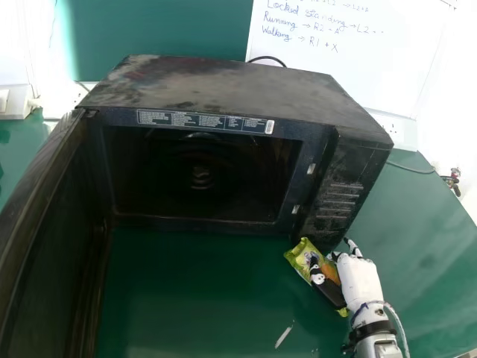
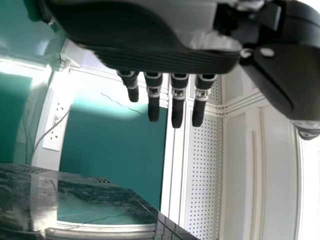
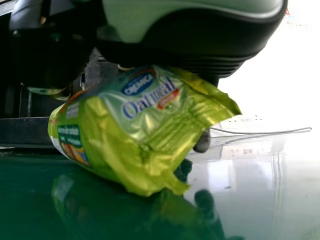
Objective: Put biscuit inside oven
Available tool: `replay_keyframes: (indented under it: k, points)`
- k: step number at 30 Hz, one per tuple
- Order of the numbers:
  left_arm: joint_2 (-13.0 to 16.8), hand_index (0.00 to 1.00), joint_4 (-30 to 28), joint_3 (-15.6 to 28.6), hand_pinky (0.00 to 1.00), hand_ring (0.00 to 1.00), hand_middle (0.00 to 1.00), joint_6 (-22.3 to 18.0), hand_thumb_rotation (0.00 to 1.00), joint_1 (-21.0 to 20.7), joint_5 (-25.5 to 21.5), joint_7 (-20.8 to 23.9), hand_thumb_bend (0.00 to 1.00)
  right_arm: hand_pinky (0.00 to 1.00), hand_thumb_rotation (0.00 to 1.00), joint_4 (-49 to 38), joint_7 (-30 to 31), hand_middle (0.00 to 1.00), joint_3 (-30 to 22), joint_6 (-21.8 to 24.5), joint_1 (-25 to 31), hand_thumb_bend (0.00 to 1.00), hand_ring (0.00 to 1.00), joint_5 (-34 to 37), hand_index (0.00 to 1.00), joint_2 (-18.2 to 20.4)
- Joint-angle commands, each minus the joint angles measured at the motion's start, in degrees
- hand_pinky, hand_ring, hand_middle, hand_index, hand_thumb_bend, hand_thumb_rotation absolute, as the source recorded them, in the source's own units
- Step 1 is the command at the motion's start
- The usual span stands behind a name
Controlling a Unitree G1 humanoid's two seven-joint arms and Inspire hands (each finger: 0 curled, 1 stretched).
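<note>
One green biscuit packet is gripped in my right hand, thumb against fingers, low at the table. The oven gapes ahead-left of that hand. I judge this the pick-up; next, lift, then swing left and in. Left wrist view: left hand, fingers straight.

White-backed, black-fingered right hand gripping; grey-and-black plastic left hand relaxed.
Grey metal right forearm enters lower right; thumb opposes fingers. Left fingers straight, side by side, apart.
</note>
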Motion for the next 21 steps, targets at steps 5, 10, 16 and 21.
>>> replay_keyframes:
  k: [5,10,16,21]
  points:
    - [0.07,0.89,-0.41,-0.18,0.97,0.91,0.9,-0.28,0.91,0.33,-0.14,0.12,0.95,0.15,0.0,0.35,1.05,0.42,0.64,0.5,1.06,0.53,0.22,-0.08,0.49,1.0]
    - [0.14,0.89,-0.07,-0.07,0.98,0.92,0.9,-0.38,0.91,0.31,-0.31,-0.16,0.95,0.14,0.0,0.36,0.64,0.42,0.54,0.35,0.97,0.53,0.22,0.0,0.49,1.1]
    - [0.17,0.9,0.03,0.06,0.98,0.92,0.9,-0.25,0.91,0.34,-0.26,-0.02,0.95,0.14,0.0,-0.45,1.76,0.42,-0.25,0.11,0.73,0.53,0.21,1.88,0.49,1.23]
    - [0.18,0.9,0.21,0.11,0.97,0.92,0.9,-0.47,0.92,0.28,-0.03,-0.24,0.94,0.13,0.0,-1.34,2.47,0.41,-0.59,0.3,0.48,0.53,0.2,2.22,0.49,1.1]
